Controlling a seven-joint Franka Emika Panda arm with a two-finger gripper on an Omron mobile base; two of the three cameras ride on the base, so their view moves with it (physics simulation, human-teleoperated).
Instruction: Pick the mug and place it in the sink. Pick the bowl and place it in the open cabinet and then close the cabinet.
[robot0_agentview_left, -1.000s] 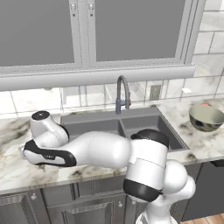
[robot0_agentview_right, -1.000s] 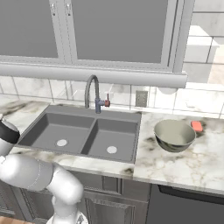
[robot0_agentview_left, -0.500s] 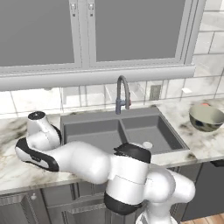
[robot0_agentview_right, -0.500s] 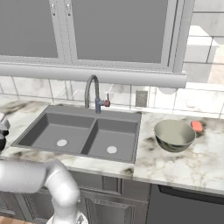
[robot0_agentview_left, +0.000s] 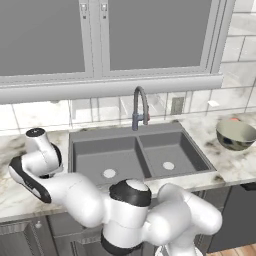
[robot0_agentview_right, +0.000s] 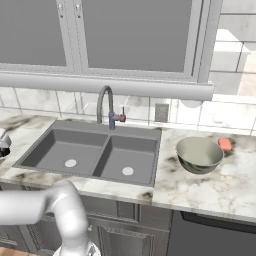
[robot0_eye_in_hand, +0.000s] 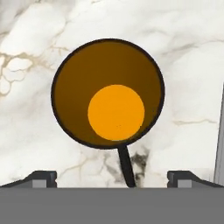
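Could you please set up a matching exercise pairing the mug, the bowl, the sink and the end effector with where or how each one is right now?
Things:
1. mug
2. bowl
3. sink
4. end effector

Places or states:
A. on the counter right of the sink, beside a small red thing
B. set into the counter under the faucet, both basins bare
C. open, hanging off to the handle side of the mug
D. upright on the marble counter, orange inside showing

Pairs: 1-D, 2-A, 3-B, 4-C
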